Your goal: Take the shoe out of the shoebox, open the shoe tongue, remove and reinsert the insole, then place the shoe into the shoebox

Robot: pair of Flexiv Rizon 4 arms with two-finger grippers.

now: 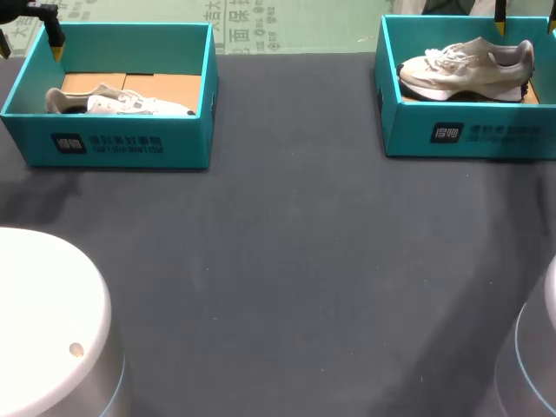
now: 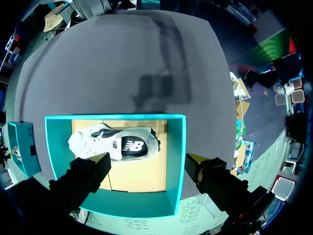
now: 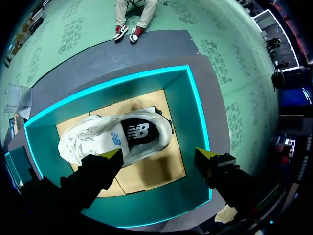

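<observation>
Two teal shoeboxes stand at the table's far side. The left shoebox (image 1: 109, 139) holds a white shoe (image 1: 122, 102) standing upright on the cardboard floor. My left gripper (image 1: 30, 48) hovers open above that box's far left corner. In the left wrist view the same shoe (image 2: 115, 143) lies below the open left gripper (image 2: 149, 160), apart from its fingertips (image 2: 102, 159). The right shoebox (image 1: 473, 130) holds a beige shoe (image 1: 465, 68). My right gripper (image 1: 526, 17) hangs open over it. The right wrist view shows this shoe (image 3: 117, 137) under the empty right gripper (image 3: 159, 155).
A dark cloth (image 1: 295, 261) covers the table between the boxes and the near edge. My arms' rounded white bases sit at the near left (image 1: 43, 321) and near right (image 1: 534, 356). The box walls (image 2: 176, 161) (image 3: 195, 107) rise around each shoe.
</observation>
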